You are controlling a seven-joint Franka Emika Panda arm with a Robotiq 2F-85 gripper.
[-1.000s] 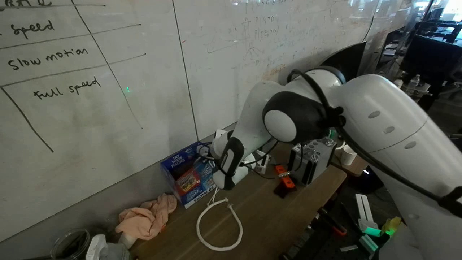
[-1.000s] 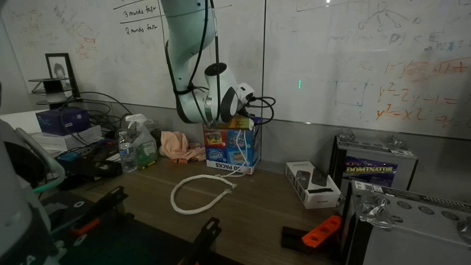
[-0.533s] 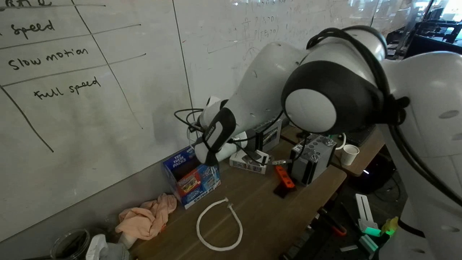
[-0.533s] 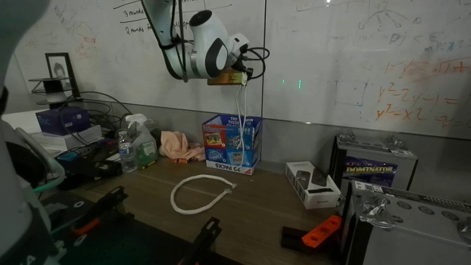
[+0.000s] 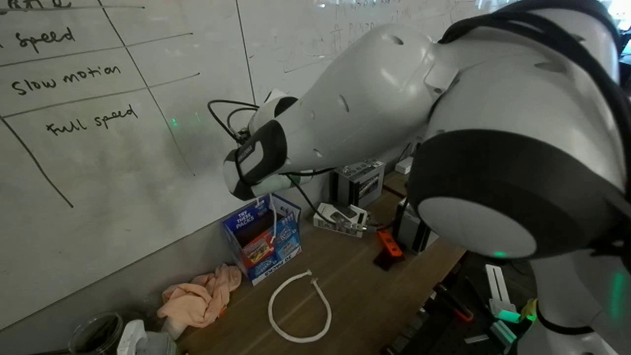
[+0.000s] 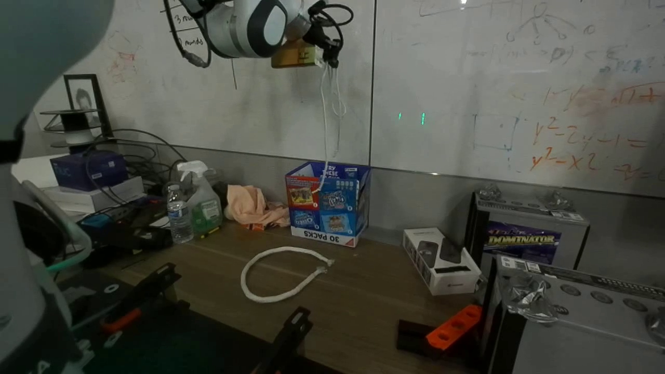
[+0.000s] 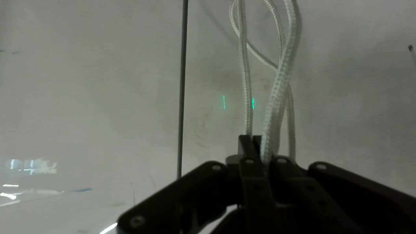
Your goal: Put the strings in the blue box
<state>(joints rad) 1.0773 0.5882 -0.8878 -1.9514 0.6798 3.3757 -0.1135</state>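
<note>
My gripper (image 7: 253,139) is shut on a thin white string (image 7: 246,81), which is folded into several strands. In an exterior view the gripper (image 6: 329,58) is high in front of the whiteboard, above the blue box (image 6: 335,221). The string (image 6: 325,114) hangs down, and its lower end overlaps the box's front in this view. The string (image 5: 274,217) and the open-topped box (image 5: 286,234) also show in an exterior view, where the arm hides the gripper. A thicker white rope (image 6: 265,299) lies in an open loop on the table, in front of the box (image 5: 305,339).
The whiteboard (image 6: 467,78) rises right behind the box. A peach cloth (image 6: 254,208), spray bottle (image 6: 205,205) and water bottle (image 6: 180,218) stand beside it. A white phone box (image 6: 441,262), an orange level (image 6: 454,327) and grey batteries (image 6: 524,228) are on the other side.
My gripper has risen from low at the box to high above it, lifting the string. The string's end has left the table. The rope loop and the box have not moved.
</note>
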